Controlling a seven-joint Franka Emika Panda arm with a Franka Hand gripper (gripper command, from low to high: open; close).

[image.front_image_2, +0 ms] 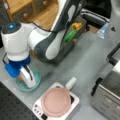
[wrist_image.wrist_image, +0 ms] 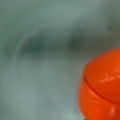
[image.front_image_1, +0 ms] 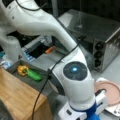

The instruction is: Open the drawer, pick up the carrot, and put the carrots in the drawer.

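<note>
The drawer [image.front_image_1: 42, 86] stands open in both front views, with a yellow item [image.front_image_1: 22, 70] and a green vegetable [image.front_image_1: 34, 75] lying in its dark interior [image.front_image_2: 80, 27]. The orange carrot [wrist_image.wrist_image: 102, 87] lies on a teal plate [image.front_image_2: 37, 81]; it fills the wrist view's lower right from very close. My gripper [image.front_image_2: 30, 83] points down onto that plate at a front view's lower left, right beside a sliver of the carrot [image.front_image_2: 20, 78]. No fingers show in the wrist view.
A steel toaster oven [image.front_image_1: 100, 37] stands at a front view's right. A pink pan [image.front_image_2: 56, 101] sits on a white toy stove [image.front_image_2: 37, 108] near the teal plate. A wooden board [image.front_image_1: 17, 97] adjoins the drawer. A small orange object [image.front_image_1: 51, 49] lies beyond the drawer.
</note>
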